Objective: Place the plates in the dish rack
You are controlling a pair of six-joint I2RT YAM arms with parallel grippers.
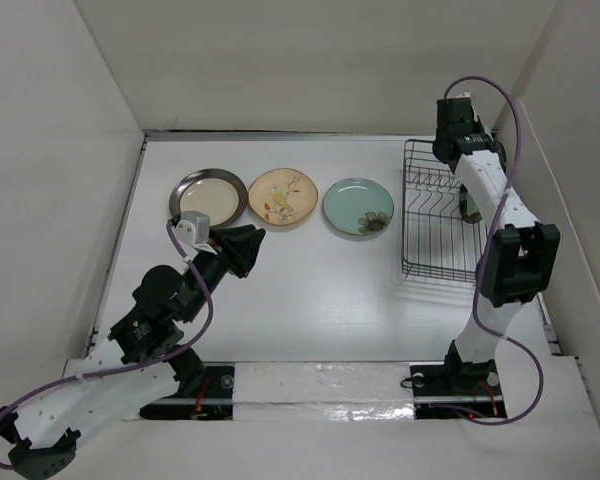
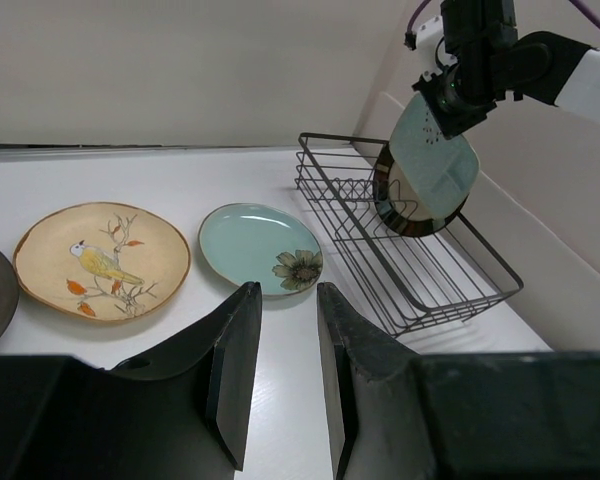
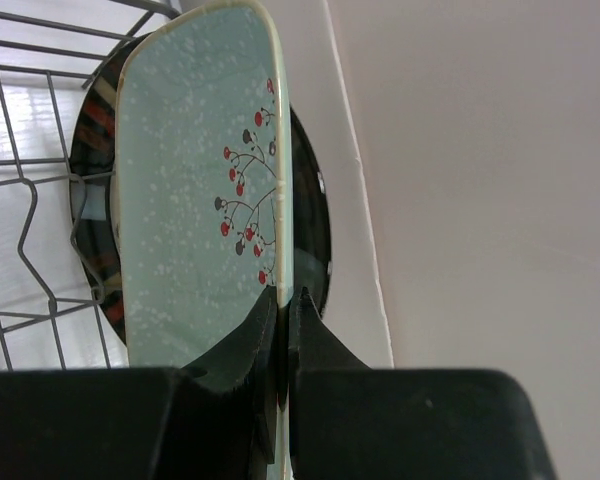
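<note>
My right gripper (image 3: 283,305) is pinched tight on the rim of the speckled teal plate (image 3: 180,200), which is held upright. Just behind it, a dark-rimmed plate (image 3: 313,220) stands in the dish rack (image 2: 410,280). My left gripper (image 2: 285,300) is part open and empty. Just ahead lies the teal flowered plate (image 2: 255,245), ahead-left the cream floral plate (image 2: 100,260), and farther left a second dark-rimmed plate (image 1: 210,197).

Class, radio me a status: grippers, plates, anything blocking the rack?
Left gripper open, empty. Right gripper shut on speckled plate, upright over dish rack beside one dark-rimmed plate already racked. Three plates on table. Nothing blocking.
</note>
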